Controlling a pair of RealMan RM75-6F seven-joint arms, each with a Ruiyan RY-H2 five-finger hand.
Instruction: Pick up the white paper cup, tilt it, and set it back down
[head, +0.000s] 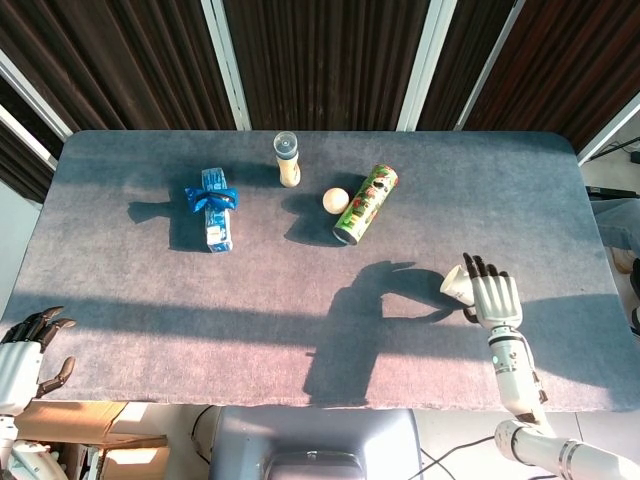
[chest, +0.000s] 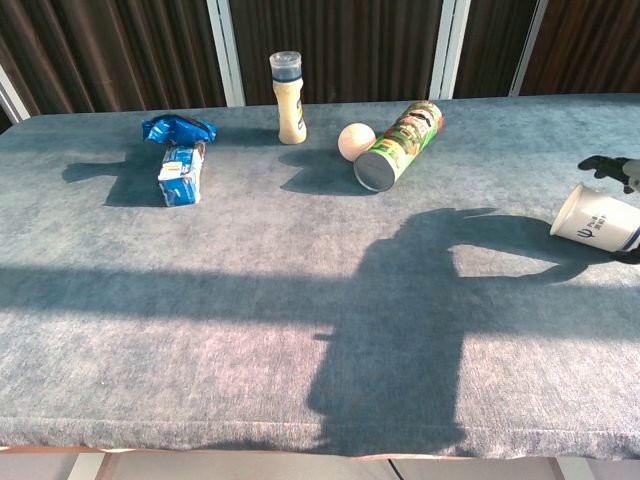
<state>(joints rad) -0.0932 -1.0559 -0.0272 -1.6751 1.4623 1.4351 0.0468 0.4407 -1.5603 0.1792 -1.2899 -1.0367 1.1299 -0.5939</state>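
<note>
The white paper cup (head: 454, 285) lies on its side near the table's right edge, its open mouth toward the table's middle. In the chest view the cup (chest: 596, 218) shows a dark logo and a blue rim line. My right hand (head: 492, 298) reaches around the cup from the right, with the cup between its thumb and fingers. It does not plainly grip the cup. Only its dark fingertips (chest: 603, 163) show at the right edge of the chest view. My left hand (head: 24, 350) hangs off the table's front left corner, fingers apart, holding nothing.
At the back of the grey table (head: 150, 300) are a blue snack packet (head: 212, 212), an upright seasoning bottle (head: 288, 160), a small pale ball (head: 335, 200) and a green chip can (head: 365, 204) lying on its side. The arm's dark shadow falls across the table's middle.
</note>
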